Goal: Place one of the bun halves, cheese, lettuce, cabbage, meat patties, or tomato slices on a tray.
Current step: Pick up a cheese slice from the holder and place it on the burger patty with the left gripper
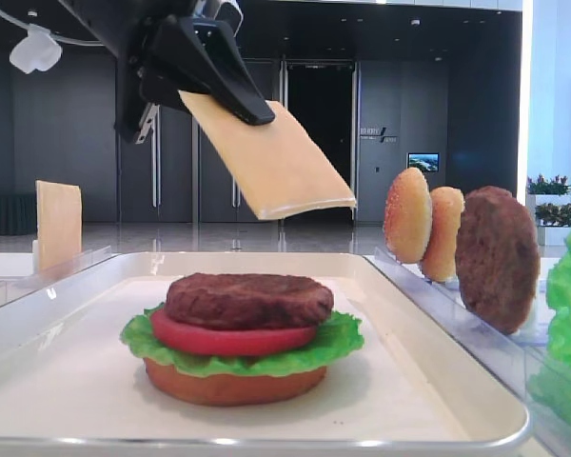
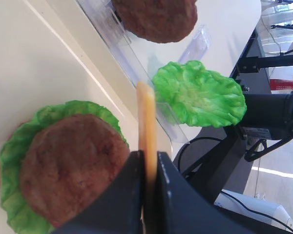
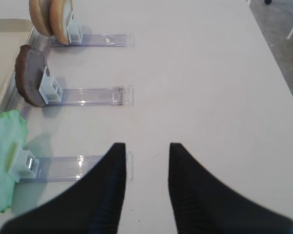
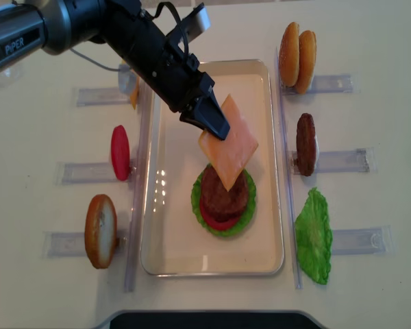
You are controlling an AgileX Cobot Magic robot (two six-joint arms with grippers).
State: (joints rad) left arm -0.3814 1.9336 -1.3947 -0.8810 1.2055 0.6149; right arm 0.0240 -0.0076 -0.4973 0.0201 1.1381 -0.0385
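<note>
stack: patty on tomato, lettuce, bun, mid tray | cheese clamped by left gripper above, tilted | right gripper apart, idle | next: lower, level, release onto patty

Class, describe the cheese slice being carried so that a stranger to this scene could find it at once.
Start at the white tray in the middle of the table. Above the half-built burger on it hangs the left pincer, shut on the cheese slice. It is the only thin pale-orange square held in the air; a second slice stands in a rack.
</note>
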